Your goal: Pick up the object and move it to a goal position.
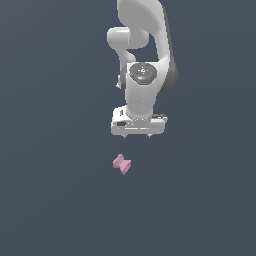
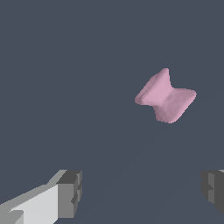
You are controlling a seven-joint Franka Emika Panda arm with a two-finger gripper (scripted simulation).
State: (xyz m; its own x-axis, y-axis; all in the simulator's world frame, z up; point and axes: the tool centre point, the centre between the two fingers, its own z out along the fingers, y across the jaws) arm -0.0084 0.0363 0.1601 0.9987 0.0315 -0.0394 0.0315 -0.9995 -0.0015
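Lying on the flat dark grey-blue floor is the small pink bow-tie shaped block, narrow at its waist, tilted on a diagonal. Close behind it stands the white Franka arm, its gripper apart from the block, grey-padded fingers spread wide, nothing between them.

The white arm hangs straight down, its fingers spread wide, gripping nothing.
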